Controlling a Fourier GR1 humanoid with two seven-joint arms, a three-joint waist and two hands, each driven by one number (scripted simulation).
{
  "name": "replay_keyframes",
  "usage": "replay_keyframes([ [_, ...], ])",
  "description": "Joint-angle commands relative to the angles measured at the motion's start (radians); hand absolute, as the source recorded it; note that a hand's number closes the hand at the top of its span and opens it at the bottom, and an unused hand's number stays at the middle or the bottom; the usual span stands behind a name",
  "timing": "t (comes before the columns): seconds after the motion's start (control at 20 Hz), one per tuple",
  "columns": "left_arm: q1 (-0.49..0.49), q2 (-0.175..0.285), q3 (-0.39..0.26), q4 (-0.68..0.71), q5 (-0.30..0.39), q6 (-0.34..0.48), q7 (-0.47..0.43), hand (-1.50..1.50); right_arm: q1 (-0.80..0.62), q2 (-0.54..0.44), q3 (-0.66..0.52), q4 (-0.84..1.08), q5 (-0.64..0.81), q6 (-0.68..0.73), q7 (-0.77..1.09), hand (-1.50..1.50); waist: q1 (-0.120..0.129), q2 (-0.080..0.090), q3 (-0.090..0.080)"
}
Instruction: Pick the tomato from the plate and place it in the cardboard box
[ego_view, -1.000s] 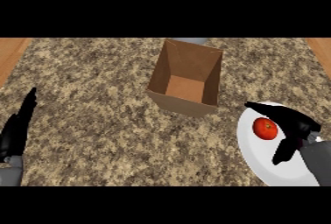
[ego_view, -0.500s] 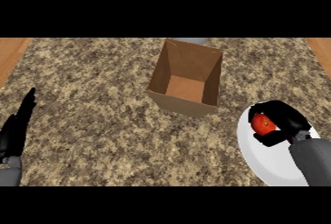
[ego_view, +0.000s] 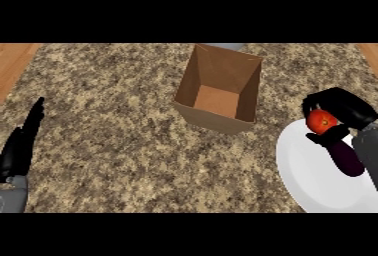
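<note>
Counter (ego_view: 111, 125): right robot hand (ego_view: 345, 107) clasps tomato (ego_view: 321, 122).

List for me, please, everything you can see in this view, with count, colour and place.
cardboard box: one, brown, open-topped, upright at the middle of the counter, towards its far side.
plate: one, white, at the counter's near right.
tomato: one, red, over the plate's far rim, inside the right hand.
grey object: one, just behind the box, mostly hidden; cannot tell what it is.
counter: one, speckled brown stone, wood showing at its left and right ends.
left hand: one, black, at the left edge, fingers straight, holding nothing.
right hand: one, black, at the right edge, curled round the tomato.
</note>
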Motion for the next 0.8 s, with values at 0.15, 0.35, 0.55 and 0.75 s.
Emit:
replay_keyframes([
  [0.15,-0.035,0.009,0.013,0.036,0.019,-0.031,-0.008,0.00,-0.205,-0.108,-0.085,0.254,0.004,-0.134,-0.285,1.50,0.007,0.003,0.001],
  [0.35,0.005,-0.008,0.004,0.020,0.003,-0.015,-0.023,0.00,-0.286,-0.083,-0.166,0.266,-0.081,-0.146,-0.340,1.50,0.000,-0.003,0.000],
  [0.55,0.025,-0.022,-0.005,-0.001,-0.015,0.005,-0.007,0.00,-0.362,-0.088,-0.200,0.232,-0.149,-0.075,-0.436,1.50,-0.011,-0.009,-0.001],
  [0.75,0.009,-0.009,0.022,0.006,-0.009,0.002,-0.009,0.00,-0.387,-0.045,-0.179,0.216,-0.154,-0.022,-0.448,1.50,-0.025,-0.011,-0.002],
])
